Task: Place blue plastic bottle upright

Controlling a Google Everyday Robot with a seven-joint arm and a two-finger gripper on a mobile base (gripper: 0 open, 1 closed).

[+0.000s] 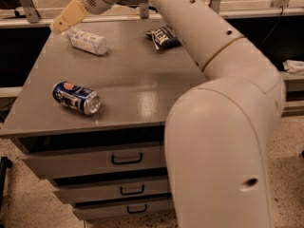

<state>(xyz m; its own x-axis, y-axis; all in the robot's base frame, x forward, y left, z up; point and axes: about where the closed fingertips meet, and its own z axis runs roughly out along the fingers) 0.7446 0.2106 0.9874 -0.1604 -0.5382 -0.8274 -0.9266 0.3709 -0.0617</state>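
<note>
The blue plastic bottle (88, 41) lies on its side at the far left of the grey cabinet top (137, 80). It is clear with a pale label, and its one end points toward the far left corner. My gripper (68, 18) hangs at that far left corner, just above and left of the bottle's end, close to it. I cannot tell whether it touches the bottle. My arm (213, 94) reaches in from the right and fills the right half of the view.
A blue soda can (76, 98) lies on its side near the front left. A dark blue snack bag (163, 36) lies at the far middle. Drawers (126, 158) sit below the top. A metal rail (38, 20) runs behind the cabinet.
</note>
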